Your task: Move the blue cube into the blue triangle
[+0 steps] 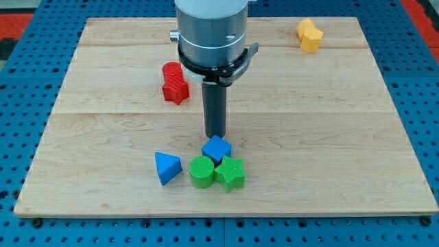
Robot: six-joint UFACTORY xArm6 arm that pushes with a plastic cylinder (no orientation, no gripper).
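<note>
two green blocks sit in the lower middle of the wooden board (329, 137): a round green cylinder (202, 171) and, touching it on the view's right, a lobed green block (231, 173) of star-like outline. both press against the lower edges of the blue cube (217, 149). the green cylinder lies between the blue cube and the blue triangle (167, 167), partly blocking the direct line between them. two touching red blocks (175, 83), a round cylinder and a star, stand well apart toward the view's upper left. a yellow block (309, 34) rests near the view's top right corner.

the blue cube is turned corner-on, showing a diamond-shaped top face, just right of board centre near the bottom. the blue triangle lies to its left, apart from it, near the green cylinder.

my tip (215, 136) stands just above the blue cube, at or almost at its upper corner. there is no claw on this arm, only the dark straight rod under a grey metal housing.

blocks show ribbed, layered surfaces. the board is pale grained wood on a blue perforated base.
</note>
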